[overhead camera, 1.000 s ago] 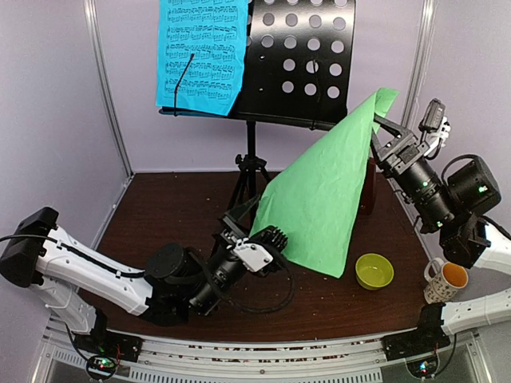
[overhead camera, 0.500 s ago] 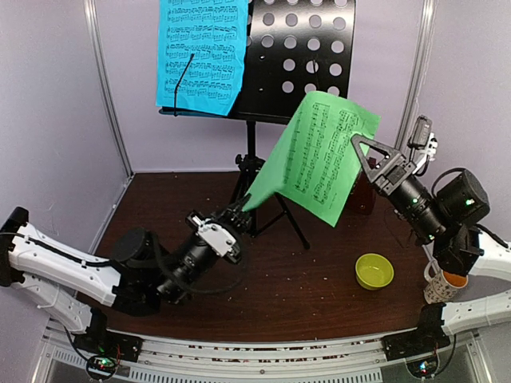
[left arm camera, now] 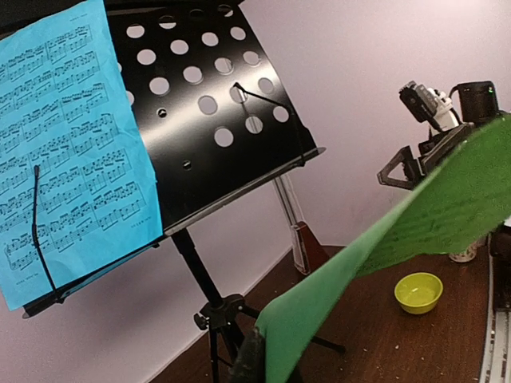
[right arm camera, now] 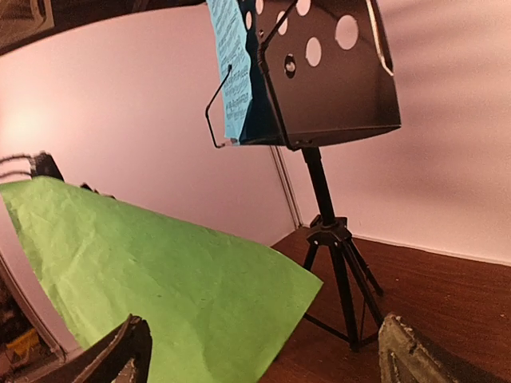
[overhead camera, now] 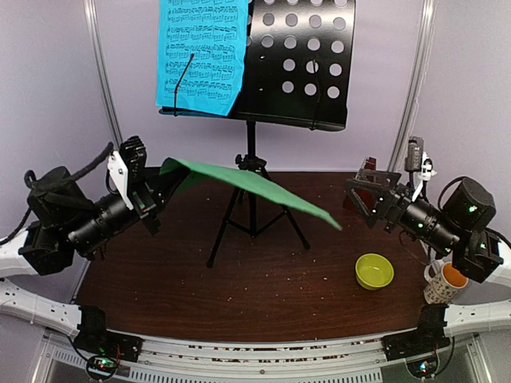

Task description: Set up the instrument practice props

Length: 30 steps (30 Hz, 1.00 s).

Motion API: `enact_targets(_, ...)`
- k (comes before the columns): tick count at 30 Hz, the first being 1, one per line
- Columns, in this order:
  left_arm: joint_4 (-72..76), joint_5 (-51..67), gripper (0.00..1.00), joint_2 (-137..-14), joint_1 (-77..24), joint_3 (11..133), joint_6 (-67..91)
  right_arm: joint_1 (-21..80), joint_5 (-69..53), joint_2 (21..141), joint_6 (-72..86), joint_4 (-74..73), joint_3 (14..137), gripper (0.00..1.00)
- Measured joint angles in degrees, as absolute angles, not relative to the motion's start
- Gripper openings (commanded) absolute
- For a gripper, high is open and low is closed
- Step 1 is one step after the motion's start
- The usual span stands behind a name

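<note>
Gripping a corner of the green sheet (overhead camera: 247, 185), left end effector (overhead camera: 158, 185) holds it nearly flat above the bench (overhead camera: 263, 279), before the music stand (overhead camera: 295, 64). Right end effector (overhead camera: 357, 199): jaws spread, touching nothing.

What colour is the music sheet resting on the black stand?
The printed music sheet is blue; top external view.

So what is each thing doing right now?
Stand: upright, right half bare.
Blue sheet: flat on the stand's left half.
Green sheet: in the air, pinched by the left claw.
Left claw: shut on the green sheet.
Right claw: open, holding nothing.
Bowl: upright, empty.
Mug: upright, orange inside.
</note>
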<state>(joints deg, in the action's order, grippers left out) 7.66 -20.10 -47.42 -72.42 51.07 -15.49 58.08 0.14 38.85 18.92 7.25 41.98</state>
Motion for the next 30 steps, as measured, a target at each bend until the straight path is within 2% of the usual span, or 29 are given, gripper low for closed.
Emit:
enact_targets(6, -14.2, -12.6, 0.0, -52.9, -72.3, 66.0, -10.4, 58.1, -4.8, 42.5, 8.3, -9.4, 52.2, 1.0)
enact_targets(11, -30.6, -7.1, 0.0, -64.4, -72.0, 79.2, -6.5, 58.2, -10.3, 48.1, 1.4, -20.4, 61.8, 1.0)
enact_targets(16, -43.7, -2.2, 0.0, -74.0, -69.5, 86.2, -3.2, 59.2, -13.1, 51.2, -0.1, -26.3, 66.5, 1.0)
enact_targets(23, -52.0, 4.5, 0.0, -78.0, -62.1, 87.9, 1.7, 60.4, -11.5, 50.5, 1.7, -27.6, 63.8, 1.0)
enact_targets(30, -54.8, 10.7, 0.0, -79.1, -60.2, 90.9, 4.3, 62.4, -9.6, 50.9, 3.7, -26.3, 60.9, 1.0)
